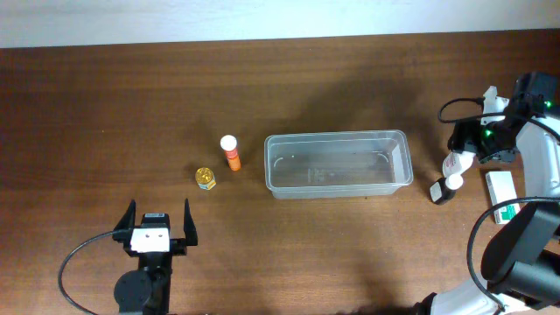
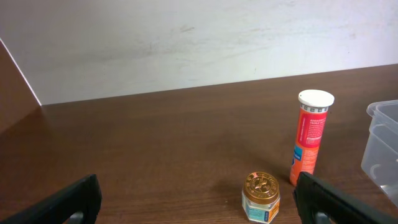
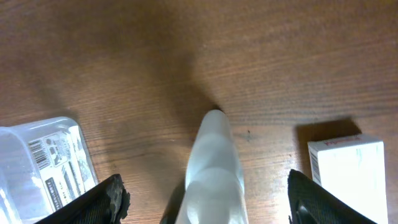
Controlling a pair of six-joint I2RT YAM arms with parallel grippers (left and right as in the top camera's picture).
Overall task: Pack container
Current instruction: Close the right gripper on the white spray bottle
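Observation:
The container [image 1: 337, 164], a long clear plastic tub, lies mid-table with nothing in it. An orange tube with a white cap [image 1: 230, 151] and a small gold-lidded jar [image 1: 205, 178] stand to its left. My left gripper [image 1: 157, 229] is open and empty, nearer the front edge than the jar. In the left wrist view the jar [image 2: 261, 198] and tube [image 2: 310, 140] stand ahead of the open fingers [image 2: 196, 205]. My right gripper [image 1: 466, 150] is open, right of the container, over a white bottle [image 1: 456, 164]. In the right wrist view that bottle [image 3: 214, 162] sits between the fingers [image 3: 211, 202], untouched.
A small dark bottle with a white cap [image 1: 444, 188] stands just in front of the white bottle. A white-and-green box [image 1: 502, 194] lies at the far right; it also shows in the right wrist view [image 3: 348, 168]. The container's corner shows there too [image 3: 43, 162].

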